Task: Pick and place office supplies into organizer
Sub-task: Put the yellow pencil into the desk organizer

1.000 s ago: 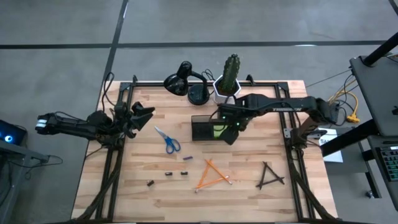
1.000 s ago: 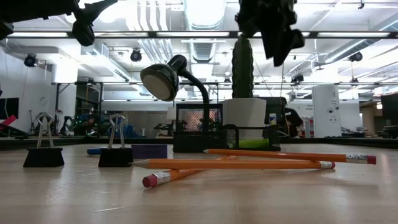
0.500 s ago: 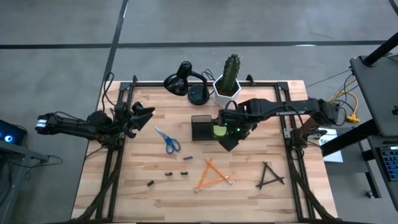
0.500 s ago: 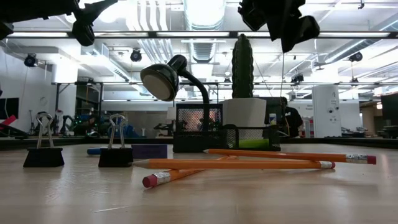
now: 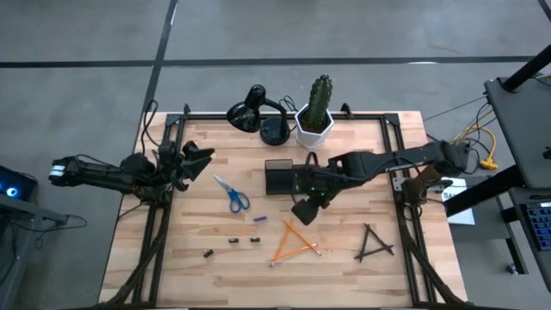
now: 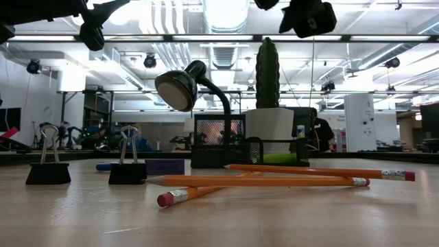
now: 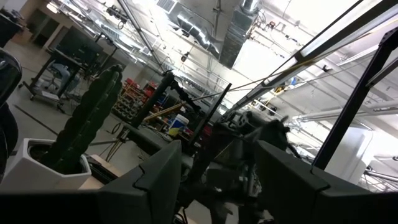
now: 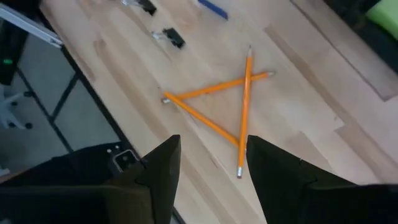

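Observation:
Three orange pencils lie in a triangle on the wooden table, also seen in the right wrist view. My right gripper hangs open above the table between the organizer and the pencils, touching nothing. The dark organizer holds a lime-green sticky pad. Blue-handled scissors lie to its left, thin black sticks near the right edge, and small binder clips near the front. My left gripper waits open at the left edge, raised off the table.
A black desk lamp and a cactus in a white pot stand at the far edge behind the organizer. A small purple piece lies near the clips. Bare wood shows between the pencils and the black sticks.
My right gripper has swung from above the organizer toward the table's near edge, stopping short of the pencils, and has tipped as it went. Its fingers have stayed open. Nothing on the table has moved.

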`<state>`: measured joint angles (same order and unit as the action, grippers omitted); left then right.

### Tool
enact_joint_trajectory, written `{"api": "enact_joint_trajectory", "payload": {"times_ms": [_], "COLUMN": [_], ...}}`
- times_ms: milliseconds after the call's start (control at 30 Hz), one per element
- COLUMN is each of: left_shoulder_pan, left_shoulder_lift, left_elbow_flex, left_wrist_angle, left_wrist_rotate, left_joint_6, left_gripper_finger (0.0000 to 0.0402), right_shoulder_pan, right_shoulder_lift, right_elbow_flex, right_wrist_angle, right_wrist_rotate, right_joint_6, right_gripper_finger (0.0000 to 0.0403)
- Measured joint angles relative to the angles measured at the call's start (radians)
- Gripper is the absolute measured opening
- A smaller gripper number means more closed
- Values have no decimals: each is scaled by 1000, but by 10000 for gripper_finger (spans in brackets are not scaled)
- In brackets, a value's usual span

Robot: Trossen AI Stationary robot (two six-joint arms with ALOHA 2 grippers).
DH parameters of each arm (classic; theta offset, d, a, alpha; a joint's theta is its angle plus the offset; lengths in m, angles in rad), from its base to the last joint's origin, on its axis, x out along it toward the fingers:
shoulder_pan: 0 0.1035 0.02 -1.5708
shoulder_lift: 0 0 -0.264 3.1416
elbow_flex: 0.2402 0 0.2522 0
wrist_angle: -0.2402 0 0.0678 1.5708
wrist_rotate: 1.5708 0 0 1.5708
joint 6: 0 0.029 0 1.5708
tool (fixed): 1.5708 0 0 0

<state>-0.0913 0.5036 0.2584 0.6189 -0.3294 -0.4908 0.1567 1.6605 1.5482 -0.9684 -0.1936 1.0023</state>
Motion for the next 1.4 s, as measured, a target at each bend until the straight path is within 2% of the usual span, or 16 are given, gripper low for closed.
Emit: {"api": "enact_joint_trajectory", "payload": {"times_ms": [533, 1267, 1400], "left_shoulder_pan": [0, 0, 0], "left_shoulder_lift": [36, 46, 54], "left_elbow_flex": [0, 0, 0], "left_wrist_angle": [0, 0, 1], "left_wrist_rotate": [0, -23, -45], "left_joint_6": [0, -1, -1], "left_gripper_finger": [187, 187, 187], "right_shoulder_pan": [87, 102, 113], "right_shoulder_lift": [181, 385, 402], "right_elbow_flex": [-2, -2, -2], "right_wrist_angle": [14, 83, 112], "right_wrist_rotate": [40, 59, 93], "right_joint_6": [-15, -15, -17], "right_gripper_finger": [171, 171, 171]}}
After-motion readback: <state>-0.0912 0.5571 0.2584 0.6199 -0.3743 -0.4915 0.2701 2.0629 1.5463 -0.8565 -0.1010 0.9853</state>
